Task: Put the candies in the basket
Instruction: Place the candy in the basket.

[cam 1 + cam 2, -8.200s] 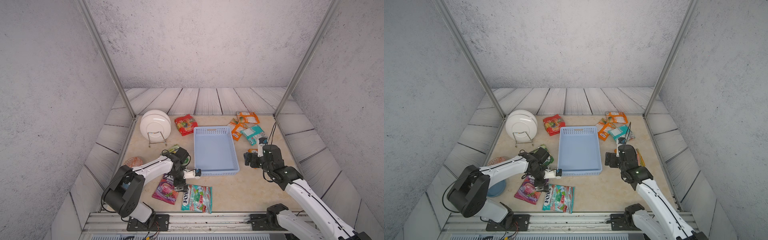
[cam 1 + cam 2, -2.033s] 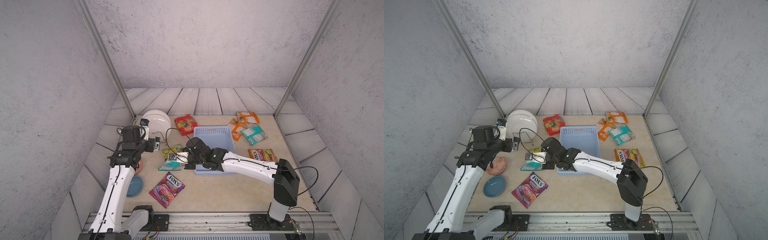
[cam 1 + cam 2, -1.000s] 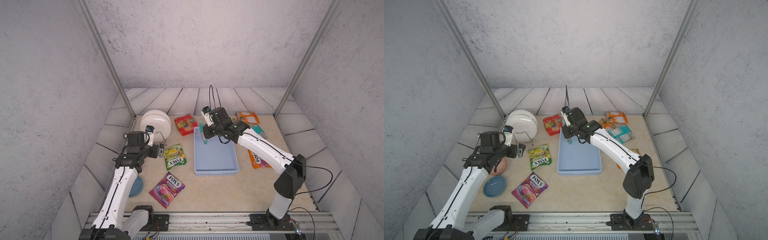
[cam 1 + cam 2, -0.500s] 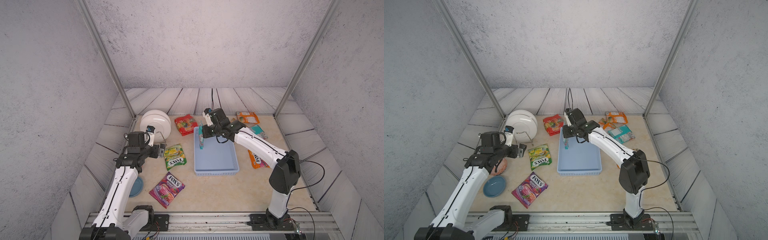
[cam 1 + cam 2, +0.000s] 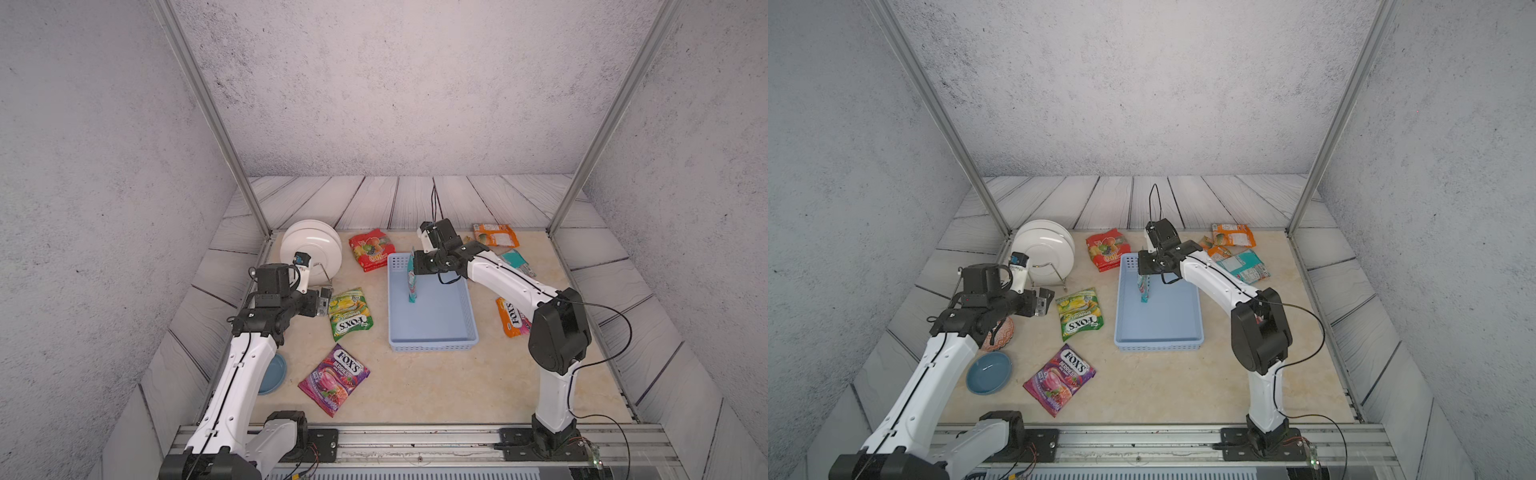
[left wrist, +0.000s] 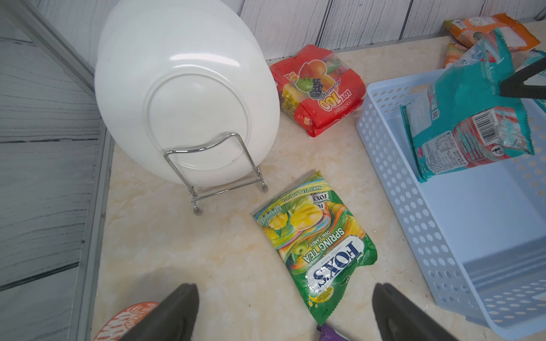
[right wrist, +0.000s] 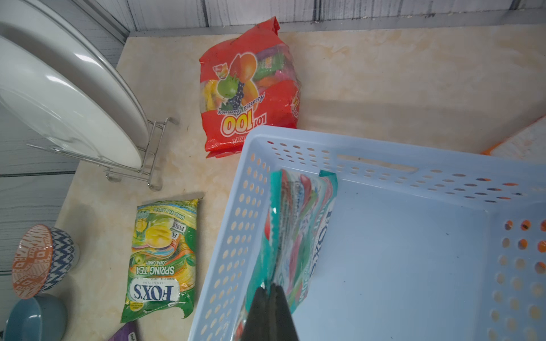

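Top view: teal bag (image 5: 411, 284) into basket (image 5: 432, 347)

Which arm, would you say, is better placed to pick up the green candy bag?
Left: the left claw, open, hovers by the green bag; the right claw is shut on the teal bag over the basket.

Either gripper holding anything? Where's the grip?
Right gripper is shut on the teal glossy candy bag, pinching its upper edge; it dangles over the pale blue perforated plastic basket. Left gripper is open, empty.
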